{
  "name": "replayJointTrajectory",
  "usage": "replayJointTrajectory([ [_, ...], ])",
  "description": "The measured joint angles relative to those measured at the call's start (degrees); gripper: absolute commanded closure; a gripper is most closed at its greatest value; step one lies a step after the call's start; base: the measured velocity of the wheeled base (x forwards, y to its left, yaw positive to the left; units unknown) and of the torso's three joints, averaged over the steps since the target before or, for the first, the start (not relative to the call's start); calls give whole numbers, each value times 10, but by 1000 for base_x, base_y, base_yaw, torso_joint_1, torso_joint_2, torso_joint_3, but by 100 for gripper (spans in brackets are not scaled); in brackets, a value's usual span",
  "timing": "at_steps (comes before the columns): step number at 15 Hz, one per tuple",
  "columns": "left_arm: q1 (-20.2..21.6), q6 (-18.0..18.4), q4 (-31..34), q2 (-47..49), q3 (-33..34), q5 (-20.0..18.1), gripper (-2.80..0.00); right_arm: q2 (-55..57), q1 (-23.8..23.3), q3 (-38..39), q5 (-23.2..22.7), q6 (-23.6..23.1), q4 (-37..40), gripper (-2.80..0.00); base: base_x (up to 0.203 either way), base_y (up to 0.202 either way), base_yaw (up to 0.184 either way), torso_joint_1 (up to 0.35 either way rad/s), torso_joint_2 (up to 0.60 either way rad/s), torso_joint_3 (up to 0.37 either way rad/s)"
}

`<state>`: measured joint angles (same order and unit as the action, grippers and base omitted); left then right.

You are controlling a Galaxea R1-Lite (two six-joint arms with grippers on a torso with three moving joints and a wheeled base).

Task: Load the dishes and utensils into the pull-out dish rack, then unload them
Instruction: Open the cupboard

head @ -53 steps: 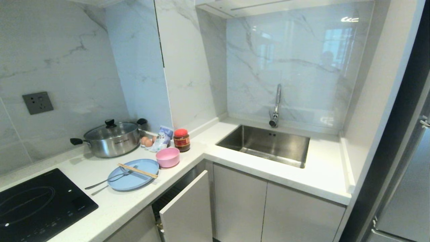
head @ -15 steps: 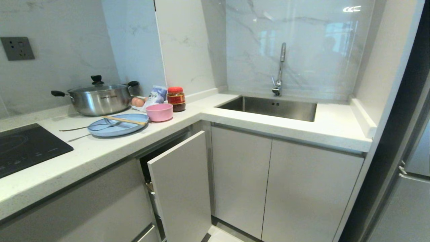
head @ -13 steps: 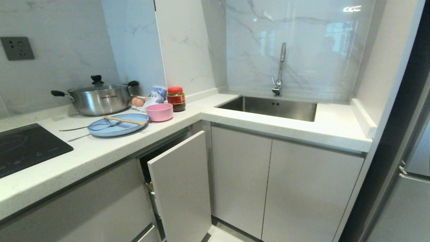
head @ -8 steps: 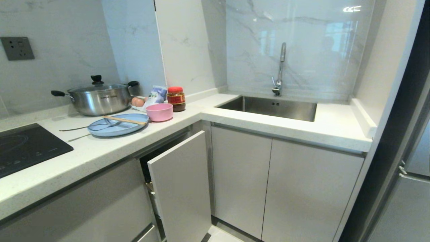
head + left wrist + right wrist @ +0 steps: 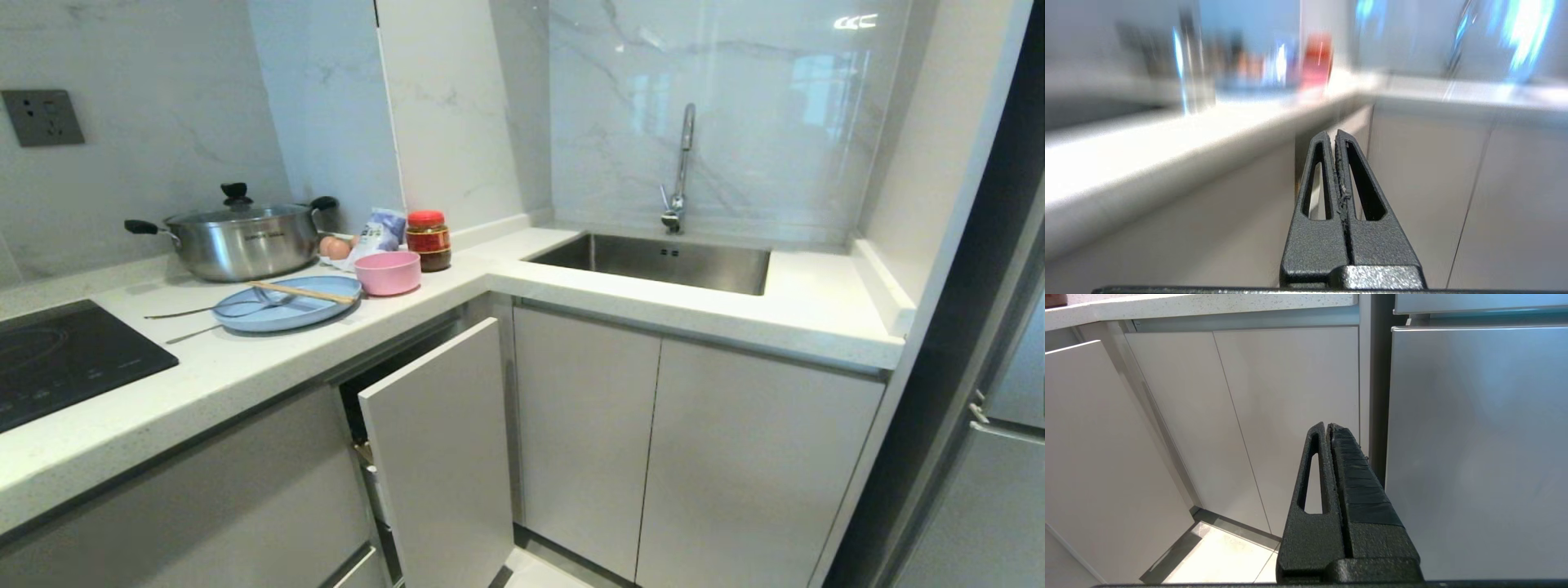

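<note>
The robot has sunk from looking down on the worktop to facing the rack's narrow white front panel [image 5: 441,457], standing slightly ajar. The left gripper [image 5: 1335,136], jaws pressed together and empty, is aiming toward it; the right gripper [image 5: 1327,428] is parked low, also closed. Plate [image 5: 286,304], fork [image 5: 200,310], chopsticks [image 5: 302,291] and bowl [image 5: 388,272] are waiting on the counter [image 5: 571,294], so pulling the rack out looks next.
</note>
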<state>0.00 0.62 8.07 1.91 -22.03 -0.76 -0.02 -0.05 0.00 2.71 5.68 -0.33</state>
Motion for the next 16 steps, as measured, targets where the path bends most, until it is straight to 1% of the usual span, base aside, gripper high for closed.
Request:
replayJointTrajectory([
  [3, -1, 0, 68, 83, -209, -9, 0, 0, 0, 0, 0, 0, 0, 0, 0, 0, 0, 0, 0, 0],
  [5, -4, -1, 91, 182, -347, -10, 0, 0, 0, 0, 0, 0, 0, 0, 0, 0, 0, 0, 0, 0],
  [7, -7, -2, 102, 290, -464, -2, 0, 0, 0, 0, 0, 0, 0, 0, 0, 0, 0, 0, 0, 0],
  [9, -9, -6, 106, 398, -555, 11, 0, 0, 0, 0, 0, 0, 0, 0, 0, 0, 0, 0, 0, 0],
  [10, -13, -17, 108, 454, -589, 15, 0, 0, 0, 0, 0, 0, 0, 0, 0, 0, 0, 0, 0, 0],
  [11, -17, -33, 110, 502, -609, 18, 0, 0, 0, 0, 0, 0, 0, 0, 0, 0, 0, 0, 0, 0],
  [14, -34, -93, 107, 642, -629, 9, 0, 0, 0, 0, 0, 0, 0, 0, 0, 0, 0, 0, 0, 0],
  [16, -62, -126, 106, 720, -635, 13, 0, 0, 0, 0, 0, 0, 0, 0, 0, 0, 0, 0, 0, 0],
])
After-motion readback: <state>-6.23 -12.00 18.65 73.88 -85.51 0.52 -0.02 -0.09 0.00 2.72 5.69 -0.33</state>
